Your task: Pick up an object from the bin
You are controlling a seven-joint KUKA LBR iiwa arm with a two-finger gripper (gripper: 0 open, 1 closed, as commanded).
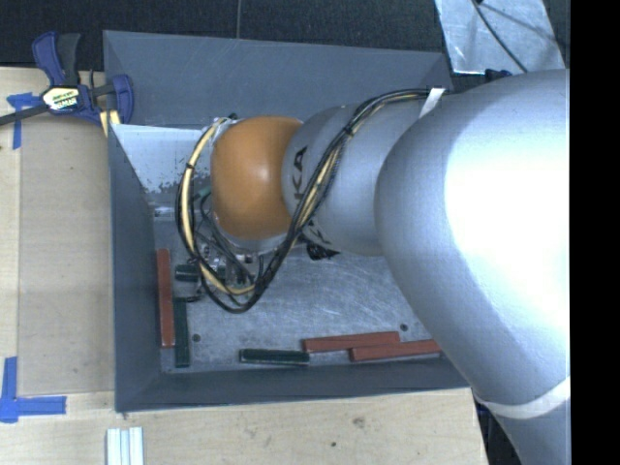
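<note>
My gripper is low at the bin's left side, mostly hidden under the arm's orange cover and cables. Just left of it a long red-brown bar lies along the left wall, with a thin dark green bar beside it. A small dark green piece shows right at the gripper's left edge; I cannot tell whether they touch.
Along the front wall lie a dark green bar and two red-brown bars end to end. The arm covers the bin's right side and much of its middle. Bare floor shows between the gripper and the front bars.
</note>
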